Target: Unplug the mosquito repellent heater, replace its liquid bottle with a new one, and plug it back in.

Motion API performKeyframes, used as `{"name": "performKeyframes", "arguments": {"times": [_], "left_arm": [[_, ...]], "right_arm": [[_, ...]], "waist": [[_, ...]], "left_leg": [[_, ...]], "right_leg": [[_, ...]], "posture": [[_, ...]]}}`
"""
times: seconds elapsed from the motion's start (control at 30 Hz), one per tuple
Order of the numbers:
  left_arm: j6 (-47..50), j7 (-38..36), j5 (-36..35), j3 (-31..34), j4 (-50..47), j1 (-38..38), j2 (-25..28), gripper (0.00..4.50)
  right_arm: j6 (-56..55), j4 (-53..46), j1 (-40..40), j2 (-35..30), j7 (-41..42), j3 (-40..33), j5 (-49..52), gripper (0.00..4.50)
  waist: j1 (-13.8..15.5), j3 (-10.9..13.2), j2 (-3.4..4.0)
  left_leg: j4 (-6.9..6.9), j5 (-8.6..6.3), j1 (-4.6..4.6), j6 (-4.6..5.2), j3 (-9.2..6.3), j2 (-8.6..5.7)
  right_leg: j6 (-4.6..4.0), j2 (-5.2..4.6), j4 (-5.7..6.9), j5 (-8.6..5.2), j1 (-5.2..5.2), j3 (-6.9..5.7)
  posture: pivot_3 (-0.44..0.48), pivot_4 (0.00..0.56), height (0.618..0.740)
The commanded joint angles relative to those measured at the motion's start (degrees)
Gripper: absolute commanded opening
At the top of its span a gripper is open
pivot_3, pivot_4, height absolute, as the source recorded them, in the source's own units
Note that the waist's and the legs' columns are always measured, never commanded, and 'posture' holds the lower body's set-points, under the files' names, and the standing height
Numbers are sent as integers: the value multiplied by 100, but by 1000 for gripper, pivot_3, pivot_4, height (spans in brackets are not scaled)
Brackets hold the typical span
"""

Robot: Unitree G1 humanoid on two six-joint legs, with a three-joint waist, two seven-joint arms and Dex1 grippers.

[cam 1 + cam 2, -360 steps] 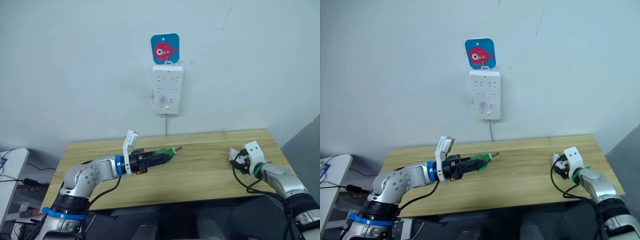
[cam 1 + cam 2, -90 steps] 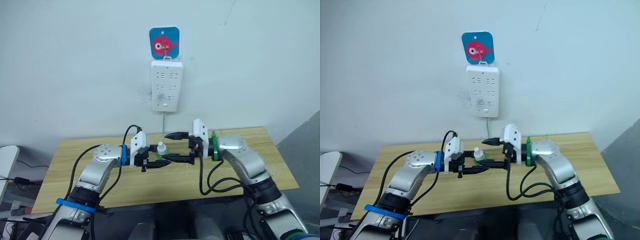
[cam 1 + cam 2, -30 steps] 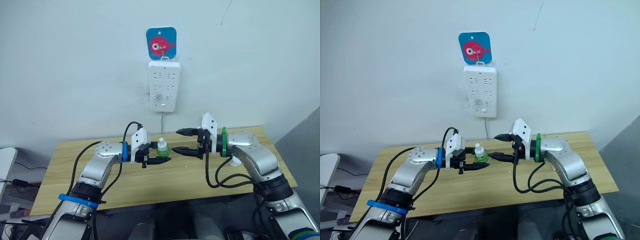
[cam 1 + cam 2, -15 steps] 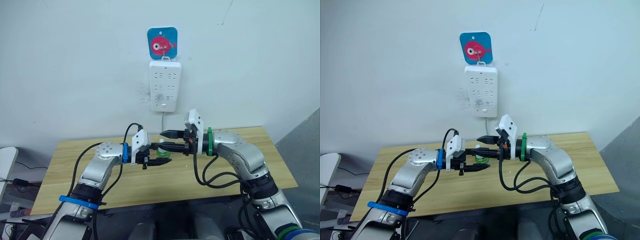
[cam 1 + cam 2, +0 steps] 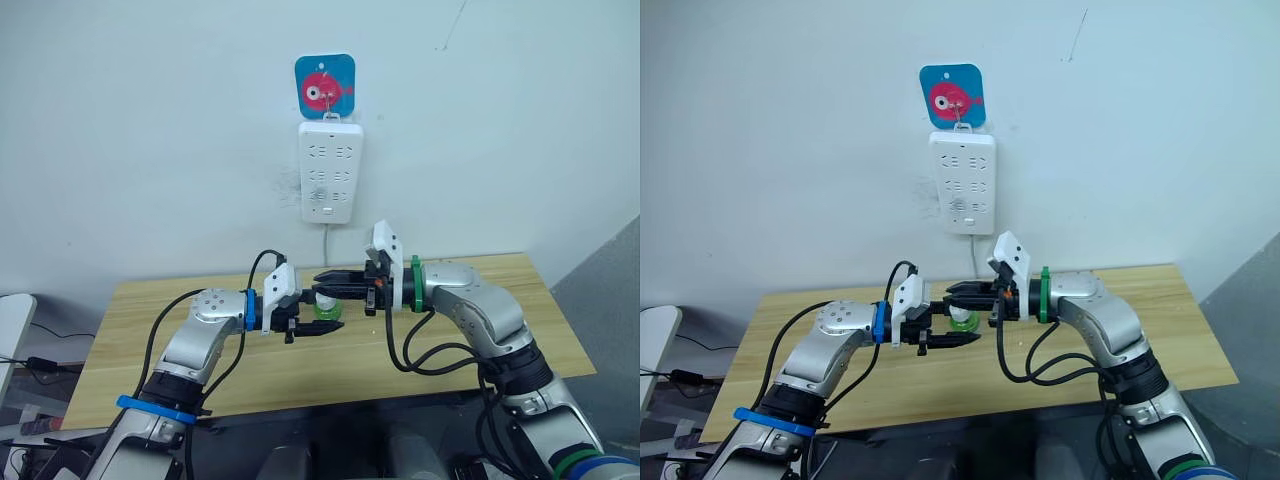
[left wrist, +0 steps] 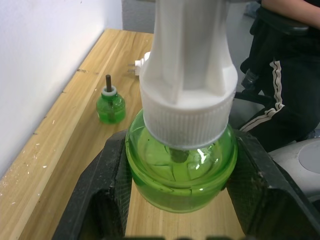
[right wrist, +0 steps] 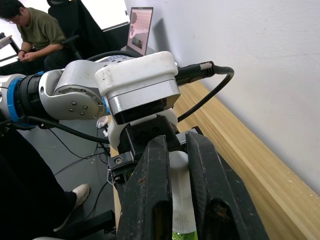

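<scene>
The bottle (image 6: pixel 181 165) is clear green with a ribbed white cap (image 6: pixel 186 85), and a second green bottle (image 6: pixel 110 104) beside it on the pale wooden table (image 5: pixel 250 365) has a dark wick. Above the table, a white power strip (image 5: pixel 331 184) hangs under a blue tag (image 5: pixel 325 87) bearing a pink-red fish.

The green bottle is sitting between the left gripper's (image 6: pixel 182 200) black fingers (image 6: pixel 102 195), and its white cap (image 6: pixel 189 70) is running off the top edge of the left wrist view. In the right wrist view the right gripper's (image 7: pixel 176 195) fingers (image 7: pixel 150 195) are covering most of that cap — only a white strip is peeking between them. The person (image 7: pixel 30 32) at upper left is being cropped by the frame's edge.
</scene>
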Motion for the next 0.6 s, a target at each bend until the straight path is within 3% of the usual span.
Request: {"name": "performKeyframes", "arguments": {"times": [0.03, 0.17, 0.3, 0.43, 0.6], "left_arm": [[-102, 106, 14, 66, -51, 52, 12, 2252], [-190, 242, 40, 137, 66, 234, 33, 2252], [-397, 527, 81, 277, 258, 415, 1, 2252], [-714, 1092, 161, 523, 460, 566, -143, 2252], [-422, 1752, 38, 824, -149, 897, -324, 2252]], "right_arm": [[237, -471, -255, 47, -158, -445, 451, 128], [443, -541, -425, 175, -685, -1060, 785, 128], [-51, -336, -288, 264, -1262, -1231, 368, 128], [-1713, 433, 262, 423, -1836, -825, -868, 128], [-3650, 2120, 657, 893, -2457, -720, -1741, 128]], "waist": [[1, 0, 0], [0, 0, 0], [6, 1, 1], [10, 1, 2], [11, 39, 13]], "left_leg": [[0, 0, 0, 0, 0, 0], [-2, 0, 1, 0, 0, 1], [-3, 0, 0, 0, -2, 0], [-5, 0, 4, 1, 1, 0], [-12, -1, 11, 2, 12, 0]], "right_leg": [[0, 0, 0, 0, 0, 1], [0, 0, 0, 0, 0, 0], [0, 0, -1, 0, 0, -1], [0, -1, 0, 0, 1, 1], [0, -1, 1, 0, 2, 9]], "posture": [[18, 124, 740], [13, 130, 740], [14, 141, 740], [21, 160, 740], [60, 199, 740]]}}
